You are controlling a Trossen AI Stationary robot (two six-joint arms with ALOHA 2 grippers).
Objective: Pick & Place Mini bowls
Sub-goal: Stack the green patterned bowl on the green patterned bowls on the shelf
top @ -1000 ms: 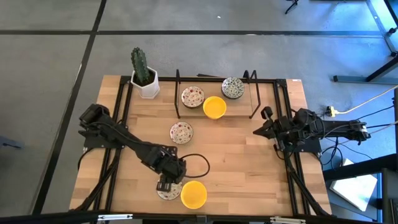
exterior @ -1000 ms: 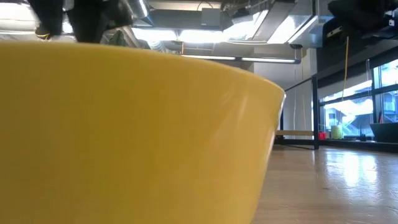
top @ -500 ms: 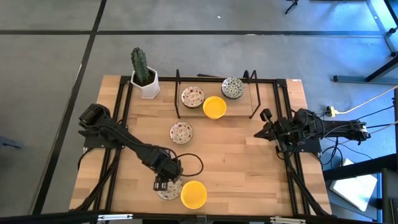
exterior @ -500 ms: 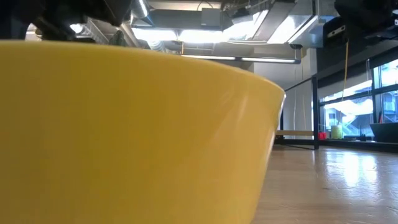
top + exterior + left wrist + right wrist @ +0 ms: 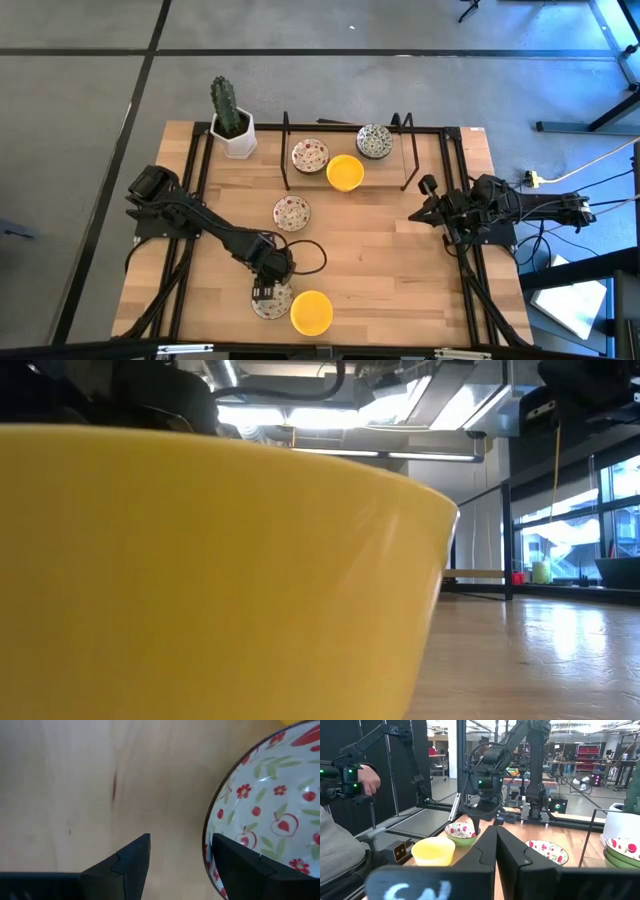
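Note:
A cream mini bowl with red flowers (image 5: 272, 304) sits on the table near its front edge, beside a yellow mini bowl (image 5: 311, 312) that fills the low view (image 5: 200, 560). My left gripper (image 5: 181, 840) points down over the floral bowl's left rim (image 5: 207, 832). It is open, with one finger over the bowl's inside and one over the bare wood outside. I see no touch. Another floral bowl (image 5: 292, 212) rests mid-table. My right gripper (image 5: 418, 208) waits shut at the right edge, pointing level.
A black wire rack (image 5: 405, 150) at the back holds a floral bowl (image 5: 310, 155), a yellow bowl (image 5: 345, 172) and a grey-green bowl (image 5: 375, 141). A cactus in a white pot (image 5: 232, 125) stands at the back left. A person (image 5: 340, 845) sits beyond the table.
My left gripper has come down toward the floral bowl at the front edge, rolling slightly, and has stayed open. The bowls have not moved.

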